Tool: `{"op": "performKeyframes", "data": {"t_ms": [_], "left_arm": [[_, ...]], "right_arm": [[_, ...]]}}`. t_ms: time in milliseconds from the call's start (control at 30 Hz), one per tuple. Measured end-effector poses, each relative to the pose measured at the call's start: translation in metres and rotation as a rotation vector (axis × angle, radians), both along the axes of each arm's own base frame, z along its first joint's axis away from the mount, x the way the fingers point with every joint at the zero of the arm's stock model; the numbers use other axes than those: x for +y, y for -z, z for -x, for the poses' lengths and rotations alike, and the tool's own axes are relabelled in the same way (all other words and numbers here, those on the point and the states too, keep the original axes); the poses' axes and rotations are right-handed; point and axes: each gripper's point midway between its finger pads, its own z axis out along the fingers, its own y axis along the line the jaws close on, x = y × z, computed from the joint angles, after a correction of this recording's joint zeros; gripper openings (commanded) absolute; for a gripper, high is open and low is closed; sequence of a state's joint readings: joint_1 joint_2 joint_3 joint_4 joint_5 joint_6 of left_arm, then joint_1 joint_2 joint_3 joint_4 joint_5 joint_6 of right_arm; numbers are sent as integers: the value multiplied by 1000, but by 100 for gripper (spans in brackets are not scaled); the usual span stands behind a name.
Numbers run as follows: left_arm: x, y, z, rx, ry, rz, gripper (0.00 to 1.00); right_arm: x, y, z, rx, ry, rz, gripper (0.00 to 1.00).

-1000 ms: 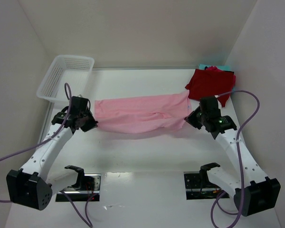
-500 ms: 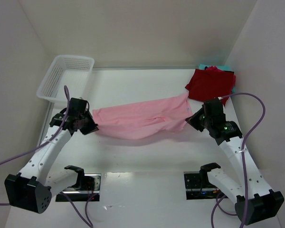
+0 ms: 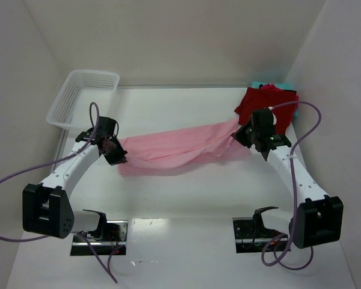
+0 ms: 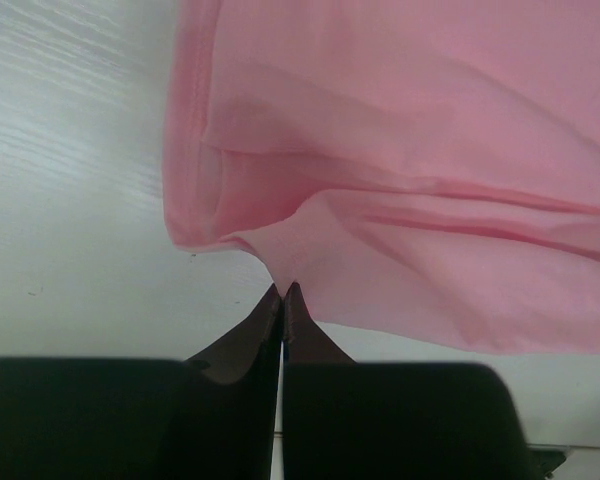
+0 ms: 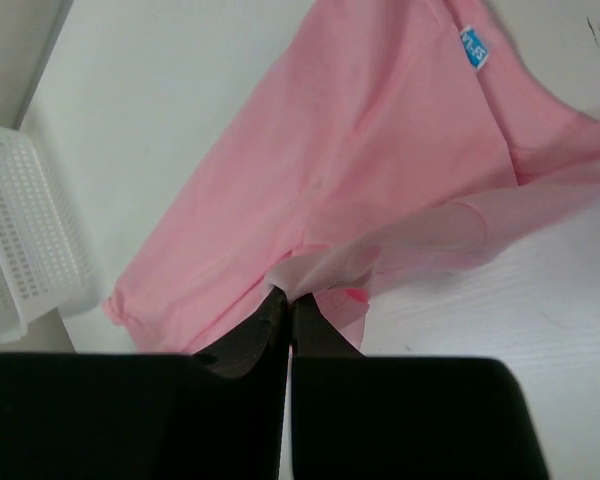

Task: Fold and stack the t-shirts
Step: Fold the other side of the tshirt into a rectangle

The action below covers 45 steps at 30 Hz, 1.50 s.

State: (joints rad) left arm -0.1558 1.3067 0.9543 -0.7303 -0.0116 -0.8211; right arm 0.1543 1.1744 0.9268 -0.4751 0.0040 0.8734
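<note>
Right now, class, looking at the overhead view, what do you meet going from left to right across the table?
white basket → left gripper → pink shirt → right gripper → dark red shirt

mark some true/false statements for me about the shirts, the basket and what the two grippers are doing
1. The left gripper and right gripper both have their jaws shut on the pink t-shirt. True.
2. The pink t-shirt lies in the white basket. False: it stretches between the two grippers over the table, outside the basket.
3. The dark red t-shirt sits at the table's far right corner. True.
4. The right gripper holds the dark red t-shirt. False: it pinches only the pink one.
5. A blue label shows on the pink t-shirt. True.
</note>
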Motion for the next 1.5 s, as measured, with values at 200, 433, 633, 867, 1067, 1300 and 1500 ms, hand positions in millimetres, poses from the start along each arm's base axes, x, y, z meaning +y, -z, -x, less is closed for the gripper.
{"op": "performKeyframes", "data": {"t_ms": [200, 433, 633, 867, 1067, 1300, 1500], "left_arm": [[18, 4, -10, 7, -113, 15, 0], [29, 26, -29, 32, -191, 29, 0], [30, 38, -42, 39, -218, 35, 0], [43, 37, -65, -3, -265, 24, 0], [44, 45, -69, 9, -281, 21, 0], [46, 45, -70, 3, -286, 12, 0], [50, 45, -72, -7, -294, -11, 25]], "right_arm": [[1, 4, -30, -19, 10, -1, 0], [7, 10, -67, -42, 6, -2, 0], [11, 31, -85, -11, -5, 0, 0], [14, 47, -95, 12, -28, 12, 2], [14, 60, -98, 36, -36, 25, 3], [15, 69, -102, 40, -51, 37, 8], [15, 70, -107, 17, -77, 57, 40]]}}
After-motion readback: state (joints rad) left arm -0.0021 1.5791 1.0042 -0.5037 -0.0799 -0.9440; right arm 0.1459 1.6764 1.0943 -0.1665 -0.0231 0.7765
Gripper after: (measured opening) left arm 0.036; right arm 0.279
